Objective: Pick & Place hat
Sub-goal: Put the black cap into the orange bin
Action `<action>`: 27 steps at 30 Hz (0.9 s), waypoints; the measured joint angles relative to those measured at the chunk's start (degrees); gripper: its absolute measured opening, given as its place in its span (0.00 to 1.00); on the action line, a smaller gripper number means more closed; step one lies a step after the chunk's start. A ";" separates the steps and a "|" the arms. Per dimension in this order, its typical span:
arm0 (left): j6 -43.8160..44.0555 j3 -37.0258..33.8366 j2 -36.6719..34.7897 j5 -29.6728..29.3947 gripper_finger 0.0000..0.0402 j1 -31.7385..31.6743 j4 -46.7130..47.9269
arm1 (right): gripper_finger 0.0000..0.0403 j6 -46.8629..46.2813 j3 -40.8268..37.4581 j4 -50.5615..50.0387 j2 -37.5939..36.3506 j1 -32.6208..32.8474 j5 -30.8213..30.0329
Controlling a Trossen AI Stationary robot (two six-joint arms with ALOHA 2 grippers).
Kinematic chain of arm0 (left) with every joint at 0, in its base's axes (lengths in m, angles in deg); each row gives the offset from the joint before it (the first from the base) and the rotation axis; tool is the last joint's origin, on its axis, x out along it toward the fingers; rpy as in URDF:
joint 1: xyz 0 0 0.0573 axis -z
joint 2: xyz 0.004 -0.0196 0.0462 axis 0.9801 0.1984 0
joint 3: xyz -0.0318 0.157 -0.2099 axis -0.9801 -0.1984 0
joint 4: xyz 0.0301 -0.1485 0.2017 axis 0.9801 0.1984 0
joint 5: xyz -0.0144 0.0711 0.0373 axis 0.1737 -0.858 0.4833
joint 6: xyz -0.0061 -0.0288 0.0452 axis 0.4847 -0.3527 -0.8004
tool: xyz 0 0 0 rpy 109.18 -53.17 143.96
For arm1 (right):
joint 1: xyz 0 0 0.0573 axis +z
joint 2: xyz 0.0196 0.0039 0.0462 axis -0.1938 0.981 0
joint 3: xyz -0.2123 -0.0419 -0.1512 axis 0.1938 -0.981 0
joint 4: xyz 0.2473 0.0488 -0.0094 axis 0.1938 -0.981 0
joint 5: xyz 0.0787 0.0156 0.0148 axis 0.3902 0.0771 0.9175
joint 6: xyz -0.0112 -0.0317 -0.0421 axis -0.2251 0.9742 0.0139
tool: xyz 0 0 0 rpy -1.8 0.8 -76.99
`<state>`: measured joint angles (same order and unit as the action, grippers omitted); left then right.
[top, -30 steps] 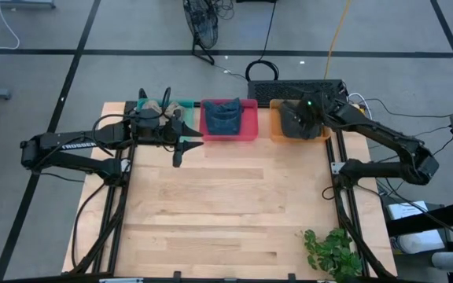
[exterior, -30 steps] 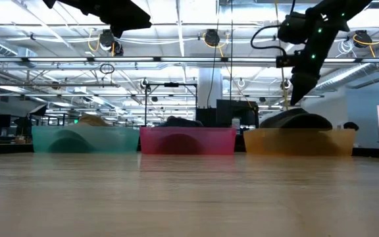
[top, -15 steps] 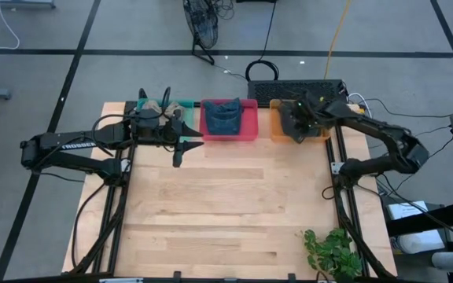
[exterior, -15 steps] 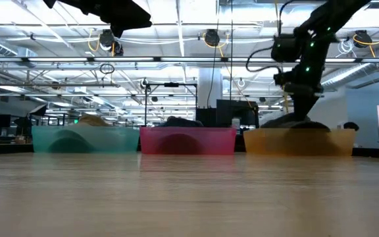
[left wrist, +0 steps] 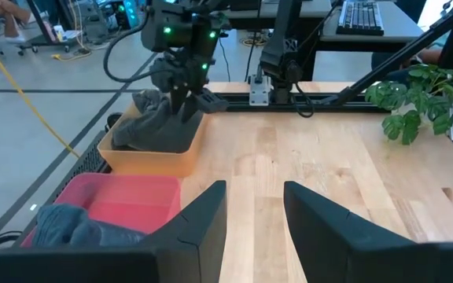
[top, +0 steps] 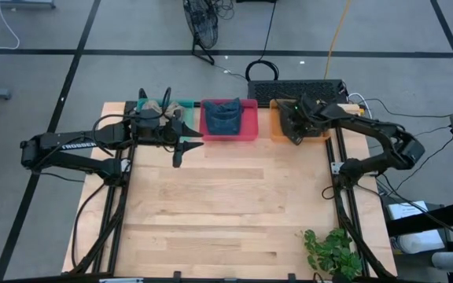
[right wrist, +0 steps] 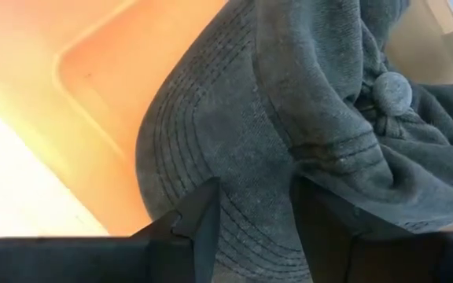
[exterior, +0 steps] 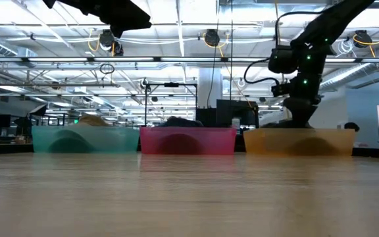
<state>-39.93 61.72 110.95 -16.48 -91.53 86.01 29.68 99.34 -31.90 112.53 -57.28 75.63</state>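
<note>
A dark grey hat [right wrist: 289, 118] lies crumpled in the orange bin [top: 275, 132] at the table's far right. My right gripper [right wrist: 254, 212] is down in that bin, open, with a ridge of the hat between its fingers. It also shows in the left wrist view [left wrist: 185, 102] and the low view [exterior: 300, 122]. My left gripper [top: 185, 149] hovers open above the table, just in front of the teal bin [top: 181, 104]. The teal bin holds a tan hat [top: 160, 108]. The pink bin [top: 250, 130] holds a blue hat [top: 226, 119]. My right gripper comes at the grey hat from above, pointing down. Its open fingers [right wrist: 199, 216] stand on either side of the stitched brim's edge [right wrist: 246, 189], where the brim meets the crown, and appear to touch the cloth. The hat rests in the orange bin, not lifted.
The three bins stand in a row along the far edge. Bare wooden tabletop [top: 211, 204] stretches in front of them. A green plant [top: 330, 251] sits at the near right corner. A black mesh-covered object and cables lie behind the bins.
My right gripper has come down from above the orange bin into it, tipping more steeply downward, until its fingers reached the grey hat.
</note>
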 joint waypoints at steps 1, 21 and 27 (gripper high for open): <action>0.11 0.00 0.00 0.00 0.35 0.00 -0.02 | 0.33 0.24 -0.07 -0.08 -1.14 0.17 0.11; 0.54 0.00 0.00 -0.02 0.35 0.00 -0.15 | 0.33 -2.63 -0.38 5.33 -7.76 -6.40 -2.64; -0.21 0.00 0.00 -0.02 0.35 0.00 -0.15 | 0.33 -2.92 -3.47 5.98 -0.11 -8.66 -2.60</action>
<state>-40.14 61.72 110.95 -16.50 -91.53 85.86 26.76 95.86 -25.92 112.42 -65.94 73.03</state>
